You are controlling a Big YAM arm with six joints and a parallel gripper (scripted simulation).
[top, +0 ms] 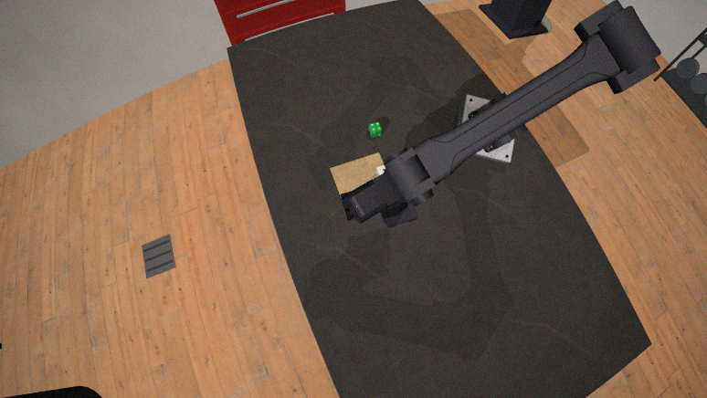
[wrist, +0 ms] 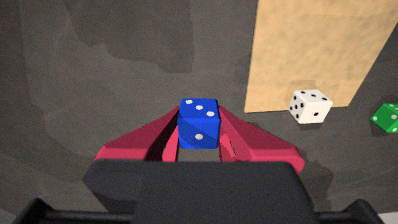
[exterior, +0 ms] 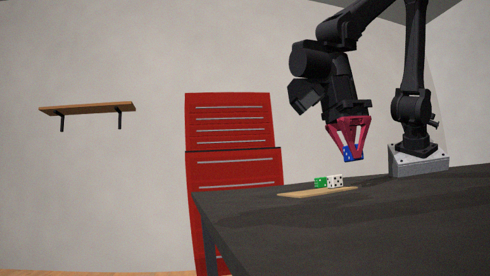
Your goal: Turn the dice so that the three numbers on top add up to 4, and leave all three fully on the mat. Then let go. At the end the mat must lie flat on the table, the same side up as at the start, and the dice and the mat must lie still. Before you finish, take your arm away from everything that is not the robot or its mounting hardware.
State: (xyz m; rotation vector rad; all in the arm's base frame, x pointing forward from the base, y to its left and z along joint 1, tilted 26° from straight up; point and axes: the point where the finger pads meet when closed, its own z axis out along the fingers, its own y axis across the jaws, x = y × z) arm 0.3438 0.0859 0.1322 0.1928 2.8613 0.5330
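My gripper [exterior: 352,154] has red fingers and is shut on a blue die [exterior: 350,153], which hangs well above the dark table. In the wrist view the blue die [wrist: 199,123] sits between the fingertips, showing a three-dot face and a one-dot face. The tan mat [top: 357,172] lies flat on the table, also in the wrist view [wrist: 315,50]. A white die [wrist: 310,105] rests at the mat's edge; I cannot tell if it is fully on it. A green die [top: 375,129] lies on the table off the mat, also in the wrist view [wrist: 387,117].
The arm's grey base plate [top: 487,130] stands on the table beside the mat. A red tool cabinet [exterior: 233,154] stands behind the table's far end. A wooden shelf [exterior: 87,107] hangs on the wall.
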